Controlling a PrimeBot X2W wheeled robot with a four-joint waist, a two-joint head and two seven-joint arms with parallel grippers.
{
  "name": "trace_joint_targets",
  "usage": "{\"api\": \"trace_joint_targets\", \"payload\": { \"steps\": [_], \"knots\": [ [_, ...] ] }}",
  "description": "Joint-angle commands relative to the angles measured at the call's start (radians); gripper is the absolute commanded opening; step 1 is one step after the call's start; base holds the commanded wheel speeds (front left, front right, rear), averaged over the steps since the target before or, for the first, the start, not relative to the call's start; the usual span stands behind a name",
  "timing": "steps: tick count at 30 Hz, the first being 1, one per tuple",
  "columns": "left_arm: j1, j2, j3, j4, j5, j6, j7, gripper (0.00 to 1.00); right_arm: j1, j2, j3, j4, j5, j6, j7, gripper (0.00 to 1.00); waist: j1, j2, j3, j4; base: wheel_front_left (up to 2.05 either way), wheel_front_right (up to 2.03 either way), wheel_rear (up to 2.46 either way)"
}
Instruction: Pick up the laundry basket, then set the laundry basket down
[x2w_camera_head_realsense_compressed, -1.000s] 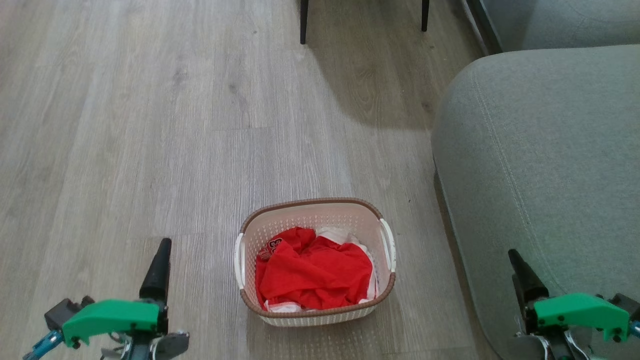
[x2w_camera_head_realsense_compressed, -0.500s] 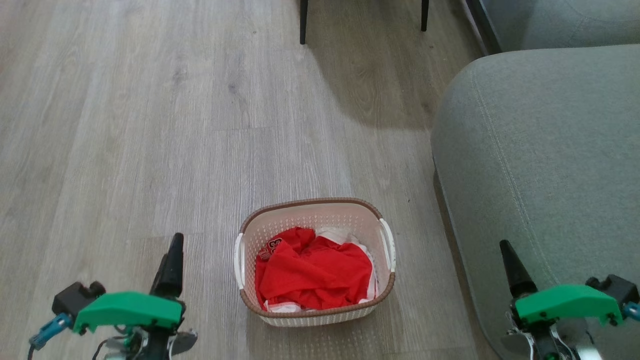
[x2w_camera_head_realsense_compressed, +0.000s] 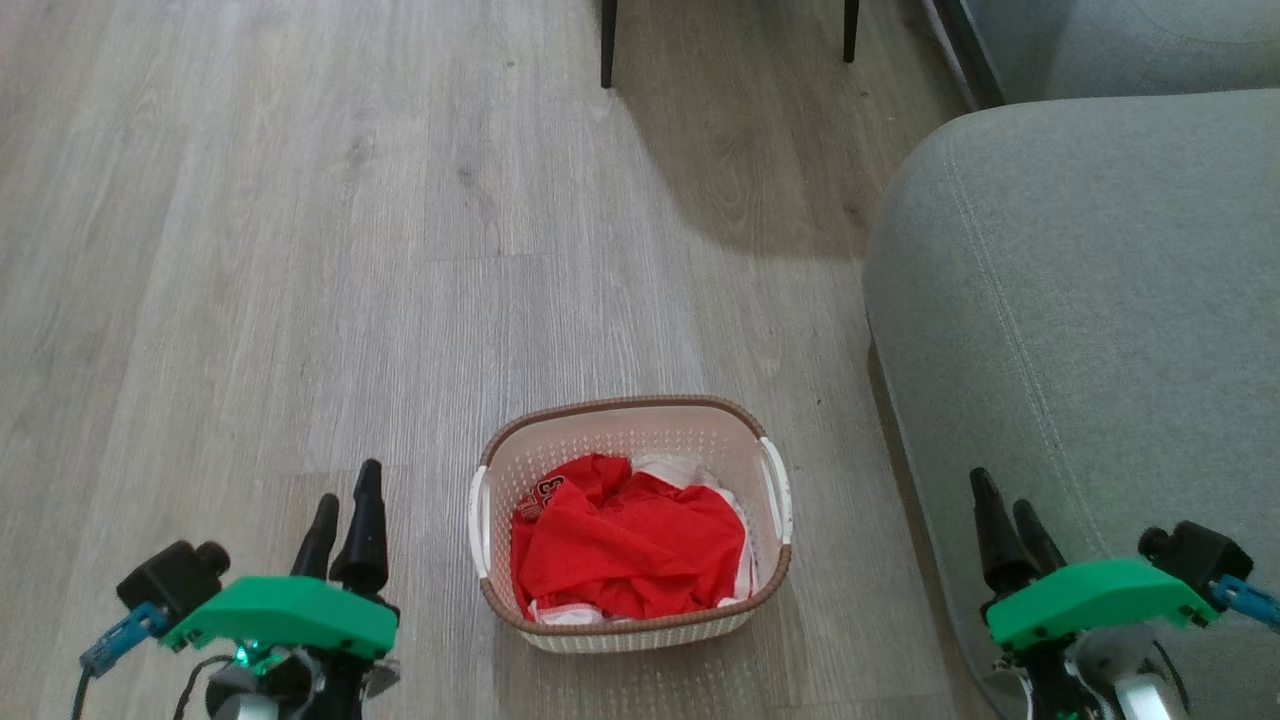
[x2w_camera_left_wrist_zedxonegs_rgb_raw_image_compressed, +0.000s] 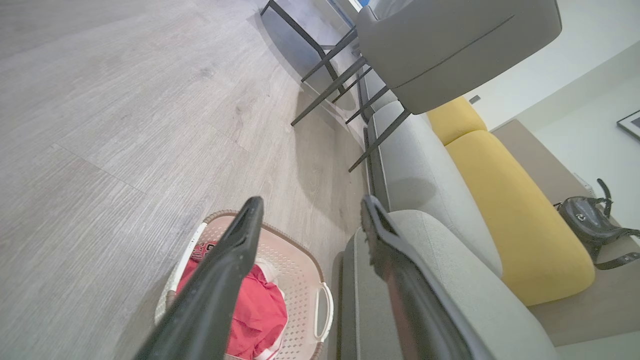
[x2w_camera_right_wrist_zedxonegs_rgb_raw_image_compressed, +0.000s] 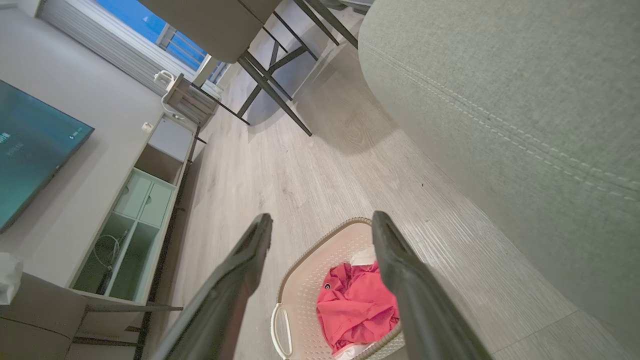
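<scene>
The laundry basket (x2w_camera_head_realsense_compressed: 640, 440) holds red clothing (x2w_camera_head_realsense_compressed: 630, 550); left tool (x2w_camera_head_realsense_compressed: 349, 485) and right tool (x2w_camera_head_realsense_compressed: 1000, 490) flank it, both spread apart.

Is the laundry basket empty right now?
No, the laundry basket holds a crumpled red garment lying over some white cloth.

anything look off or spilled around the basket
Nothing stands out. The basket sits upright on the floor beside the sofa, red clothes inside, nothing spilled. The left gripper and right gripper are open, clear of it.
</scene>
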Motion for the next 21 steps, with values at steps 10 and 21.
{"api": "trace_joint_targets", "payload": {
  "steps": [10, 21],
  "knots": [
    [-0.008, 0.014, -0.005, -0.055, 0.157, 0.02, -0.039, 1.0, -0.053, -0.01, 0.039, -0.041, -0.151, 0.002, -0.042, 1.0, 0.0, 0.0, 0.001, 0.0, 0.0, 0.0, 0.0],
    [0.007, 0.015, -0.019, -0.064, 0.299, 0.038, -0.071, 1.0, -0.057, -0.012, 0.065, -0.046, -0.286, 0.002, -0.074, 1.0, 0.0, 0.0, 0.001, -0.002, 0.0, 0.0, 0.0]
  ]
}}
